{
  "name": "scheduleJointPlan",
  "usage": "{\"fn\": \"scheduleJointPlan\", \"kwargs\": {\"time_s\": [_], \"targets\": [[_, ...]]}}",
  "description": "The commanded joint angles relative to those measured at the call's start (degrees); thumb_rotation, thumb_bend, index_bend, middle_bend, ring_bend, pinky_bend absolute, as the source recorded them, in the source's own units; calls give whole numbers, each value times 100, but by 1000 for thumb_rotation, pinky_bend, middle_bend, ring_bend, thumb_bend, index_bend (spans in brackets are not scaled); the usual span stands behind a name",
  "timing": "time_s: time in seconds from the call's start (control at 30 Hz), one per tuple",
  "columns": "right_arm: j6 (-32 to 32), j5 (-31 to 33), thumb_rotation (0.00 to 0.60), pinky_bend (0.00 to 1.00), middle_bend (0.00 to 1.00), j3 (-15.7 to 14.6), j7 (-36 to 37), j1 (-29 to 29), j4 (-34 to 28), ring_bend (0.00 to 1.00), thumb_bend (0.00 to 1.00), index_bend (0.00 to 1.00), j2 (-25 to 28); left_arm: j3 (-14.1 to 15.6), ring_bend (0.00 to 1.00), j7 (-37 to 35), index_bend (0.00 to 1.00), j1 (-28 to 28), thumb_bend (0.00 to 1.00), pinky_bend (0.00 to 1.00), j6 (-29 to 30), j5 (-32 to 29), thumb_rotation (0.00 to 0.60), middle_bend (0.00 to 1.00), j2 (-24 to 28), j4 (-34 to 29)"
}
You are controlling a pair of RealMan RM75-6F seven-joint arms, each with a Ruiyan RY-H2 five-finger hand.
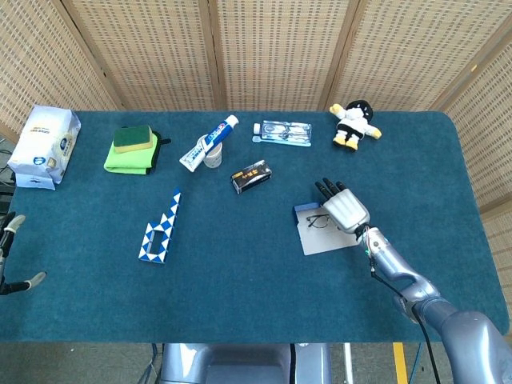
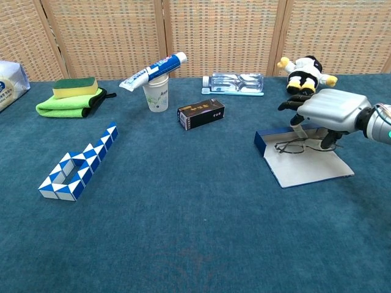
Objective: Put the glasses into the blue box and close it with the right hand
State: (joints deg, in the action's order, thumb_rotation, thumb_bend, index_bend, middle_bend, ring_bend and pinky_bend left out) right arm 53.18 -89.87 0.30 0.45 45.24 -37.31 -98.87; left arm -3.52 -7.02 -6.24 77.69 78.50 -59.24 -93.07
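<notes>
We see the right hand (image 2: pixel 330 110) hovering palm-down over the far side of the open blue box (image 2: pixel 303 160), at about three o'clock from the table's (image 1: pixel 240 288) middle; its dark fingers (image 2: pixel 292 104) are curled downward, and we cannot tell whether they grip anything; the glasses (image 2: pixel 293 146) lie in the box just below the fingertips; the left hand (image 1: pixel 10 264) shows only at the nine o'clock edge, its pose unclear.
</notes>
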Motion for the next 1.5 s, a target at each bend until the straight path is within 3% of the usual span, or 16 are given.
{"fn": "scheduleJointPlan", "kwargs": {"time_s": [0.03,0.2,0.33,0.5,0.7,0.83,1.03,1.5], "targets": [[82,-17,600,224,83,4,10,-14,-11,0,372,580,-2,1,0,-3,0,3,0,0,7,3,600,0,1,-2],[332,-70,600,245,84,18,25,-50,36,0,260,567,-54,4,0,1,0,7,0,0,15,8,600,0,-1,-1],[470,-94,600,250,84,32,35,-68,108,0,260,541,-108,6,0,3,0,6,0,0,10,8,600,0,-5,3],[665,-102,600,250,84,79,104,-90,111,0,259,439,-110,6,0,-1,0,7,0,0,14,10,600,0,-3,6],[1171,-167,600,250,79,135,318,-200,-302,0,260,359,189,7,0,-12,0,-1,0,0,-7,8,600,0,5,2],[1502,-358,600,250,78,-40,353,-391,-811,0,251,338,537,15,0,-25,0,2,0,0,10,41,600,0,5,10],[1876,-672,600,250,75,-336,219,-650,-1104,0,234,276,719,32,0,-2,0,-1,0,0,7,68,600,0,-4,13],[2146,-1168,600,250,80,-715,166,-845,-293,6,234,273,127,40,0,105,0,2,0,0,33,67,600,0,-45,4]]}}
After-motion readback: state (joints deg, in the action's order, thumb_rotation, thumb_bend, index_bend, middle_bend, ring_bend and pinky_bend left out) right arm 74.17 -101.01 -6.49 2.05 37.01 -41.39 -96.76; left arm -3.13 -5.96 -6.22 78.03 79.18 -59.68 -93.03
